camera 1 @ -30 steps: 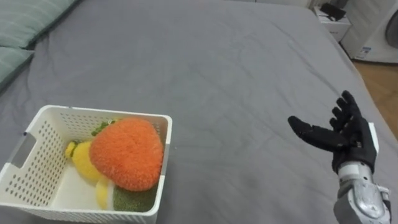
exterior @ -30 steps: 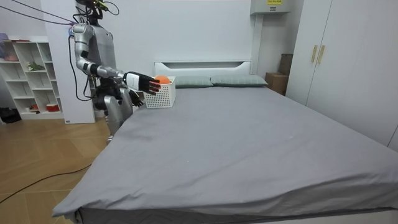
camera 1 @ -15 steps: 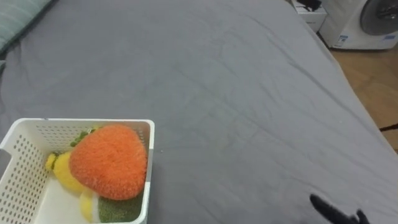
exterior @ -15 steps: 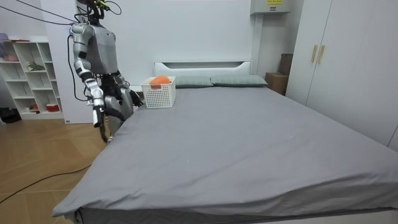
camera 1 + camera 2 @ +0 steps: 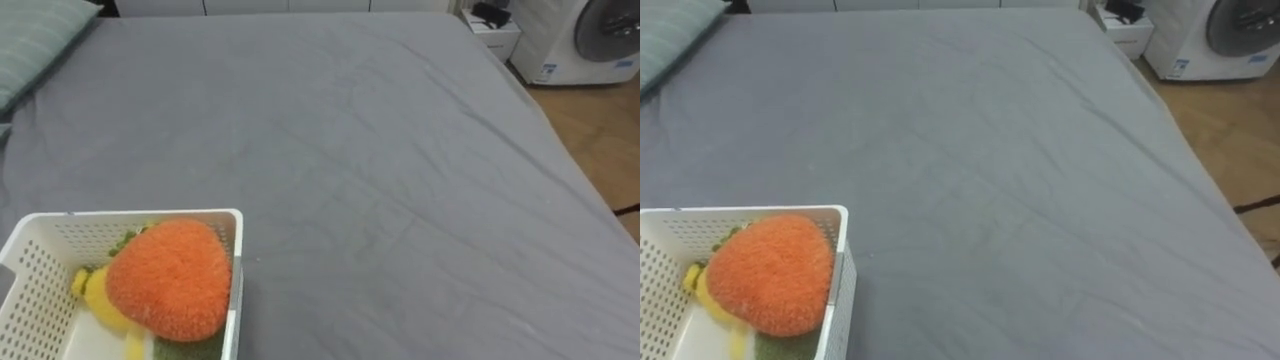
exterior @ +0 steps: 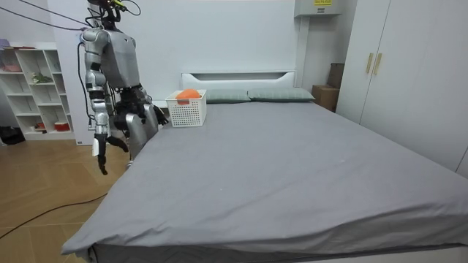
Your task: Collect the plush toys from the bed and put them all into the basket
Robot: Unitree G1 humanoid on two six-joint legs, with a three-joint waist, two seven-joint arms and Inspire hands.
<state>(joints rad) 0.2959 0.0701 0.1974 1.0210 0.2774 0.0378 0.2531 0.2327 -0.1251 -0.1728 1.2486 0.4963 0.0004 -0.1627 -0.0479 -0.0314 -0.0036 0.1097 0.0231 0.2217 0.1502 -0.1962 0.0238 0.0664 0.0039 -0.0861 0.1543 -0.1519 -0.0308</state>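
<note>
Orange toy (image 5: 168, 278) sits in white basket (image 5: 130, 215); right hand (image 6: 102, 156) hangs slack.

Bedsheet (image 5: 400, 170): reading as matt grey cloth, creasing softly here and there.
Basket (image 5: 130, 215): showing as white perforated plastic, smooth, catching a slight sheen.
Orange plush toy (image 5: 170, 280): looking fuzzy, coarse-piled.
Yellow plush toy (image 5: 92, 292): looking finer-napped.
Pillow (image 5: 40, 35): showing striped woven cloth.
Floor (image 6: 44, 190): gleaming as polished wood.
Wardrobe doors (image 6: 417, 80): looking smooth, matt.
</note>
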